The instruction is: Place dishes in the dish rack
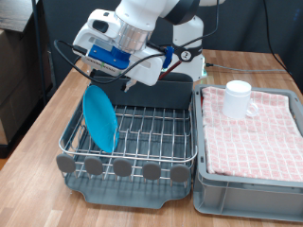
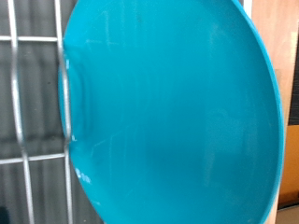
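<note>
Exterior view, gripper (image 1: 98, 78) angled down, open over plate (image 1: 99, 116) in rack (image 1: 151, 128).

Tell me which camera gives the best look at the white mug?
The exterior view. There the white mug stands upside down on the pink-checked cloth over the grey crate, beside the dish rack. The wrist view shows none of it: the blue plate fills that picture.
</note>
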Available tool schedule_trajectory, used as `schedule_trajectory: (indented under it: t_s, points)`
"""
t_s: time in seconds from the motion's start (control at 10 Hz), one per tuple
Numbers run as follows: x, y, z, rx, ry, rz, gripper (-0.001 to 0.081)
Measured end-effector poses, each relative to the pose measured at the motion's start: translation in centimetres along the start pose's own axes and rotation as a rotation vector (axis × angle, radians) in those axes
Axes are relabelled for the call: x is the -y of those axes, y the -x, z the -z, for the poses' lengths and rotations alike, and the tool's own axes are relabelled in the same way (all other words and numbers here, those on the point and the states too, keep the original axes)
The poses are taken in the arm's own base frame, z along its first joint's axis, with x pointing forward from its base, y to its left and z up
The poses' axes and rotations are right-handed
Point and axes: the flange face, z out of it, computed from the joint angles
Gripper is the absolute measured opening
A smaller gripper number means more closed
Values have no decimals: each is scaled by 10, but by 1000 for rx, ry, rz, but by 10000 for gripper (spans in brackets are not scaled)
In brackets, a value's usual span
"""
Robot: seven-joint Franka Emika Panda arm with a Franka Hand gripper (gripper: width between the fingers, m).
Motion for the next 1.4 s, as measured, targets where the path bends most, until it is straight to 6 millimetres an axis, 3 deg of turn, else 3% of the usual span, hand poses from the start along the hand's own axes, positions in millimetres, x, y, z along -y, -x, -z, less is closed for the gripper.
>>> schedule_trajectory:
  t_s: [0.1, 0.2, 0.3, 0.6, 0.8, 1.0, 1.4]
  points:
    - [-1, -2, 4, 18, -19, -5, 723]
    - [-3, -5, 9, 30, -32, -11, 786]
    - [-5, -8, 17, 36, -40, -19, 799]
    - [-16, -20, 54, 18, -50, -20, 803]
    - [-18, -19, 60, 20, -50, -12, 803]
    - [-7, -19, 66, 19, -55, 31, 803]
    - [33, 1, 105, 98, -159, 96, 803]
